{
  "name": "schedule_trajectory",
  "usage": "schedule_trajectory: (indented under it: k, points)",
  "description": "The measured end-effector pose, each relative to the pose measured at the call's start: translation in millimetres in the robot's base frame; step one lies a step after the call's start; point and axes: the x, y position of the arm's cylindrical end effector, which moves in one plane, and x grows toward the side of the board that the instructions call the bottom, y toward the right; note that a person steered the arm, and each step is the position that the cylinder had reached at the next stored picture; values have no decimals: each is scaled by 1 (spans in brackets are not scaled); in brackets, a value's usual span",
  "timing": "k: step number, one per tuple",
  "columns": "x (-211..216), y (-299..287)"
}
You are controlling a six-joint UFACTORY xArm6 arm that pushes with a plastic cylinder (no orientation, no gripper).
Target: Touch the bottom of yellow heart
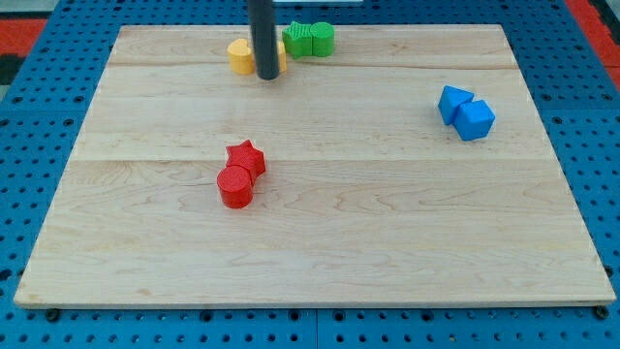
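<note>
The yellow heart (pixel 240 56) lies near the view's top edge of the wooden board, left of centre, partly hidden by my rod. My tip (pixel 267 76) rests on the board at the heart's lower right side, touching or nearly touching it. A green block (pixel 309 40) sits just right of the rod, close to the heart.
A red star (pixel 246 156) and a red cylinder (pixel 235 187) sit together left of the board's centre. Two blue blocks (pixel 466 111) sit together at the view's right. The board's edge (pixel 310 306) runs along the view's bottom, with blue pegboard around it.
</note>
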Motion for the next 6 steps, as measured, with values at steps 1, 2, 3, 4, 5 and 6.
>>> schedule_trajectory:
  k: [1,2,3,4,5,6]
  points:
    - [-14,14]
    - [-26,14]
    - [-10,7]
    - [-7,-41]
    - [-14,-52]
    - [-14,-59]
